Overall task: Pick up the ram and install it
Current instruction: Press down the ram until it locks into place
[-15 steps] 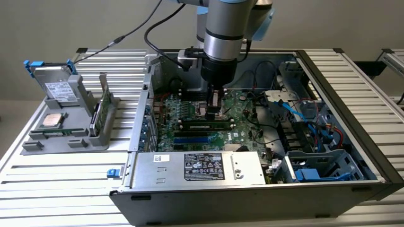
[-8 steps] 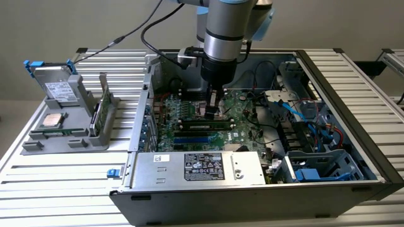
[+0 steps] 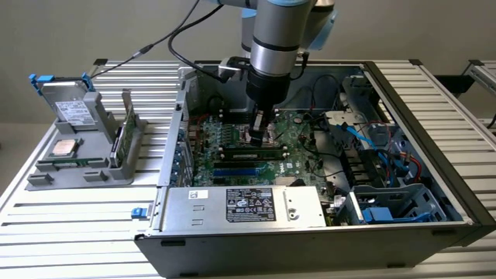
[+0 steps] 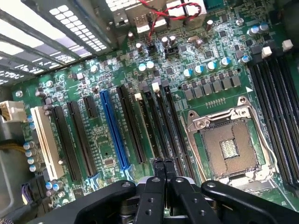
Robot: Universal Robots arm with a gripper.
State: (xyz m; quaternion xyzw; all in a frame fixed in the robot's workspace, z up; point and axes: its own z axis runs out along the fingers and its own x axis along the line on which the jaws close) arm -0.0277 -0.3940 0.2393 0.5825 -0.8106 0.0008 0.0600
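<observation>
The gripper (image 3: 259,138) is hanging down inside the open PC case (image 3: 434,116), fingers pressed together w/ nothing between them. In the wrist view the two black fingertips (image 4: 159,169) are sitting tight against each other right over the motherboard (image 4: 177,84), just beside the long black slots (image 4: 161,123) and near the empty CPU socket (image 4: 229,149) w/ its silver frame.

In the exterior view a ram (image 3: 252,155) stick is lying seated in a slot on the mobo, just on the near side of the gripper tip — green board, dark chips, running left-right. Can't tell if the tip is touching it or hovering just above.

Going outward: blue slots (image 3: 236,172) are sitting nearer than the ram, and the silver power supply (image 3: 244,206) w/ its label is filling the near edge of the case. Blue cables and drive cages (image 3: 387,203) are crowding the exterior view's right side.

Outside the case, on the exterior view's left, a grey holder (image 3: 85,157) is standing on the slatted table (image 3: 69,226) — it's carrying a square silver processor chip (image 3: 64,148), an upright green card (image 3: 120,142) and a drive w/ blue clips (image 3: 66,107) at the far end.
</observation>
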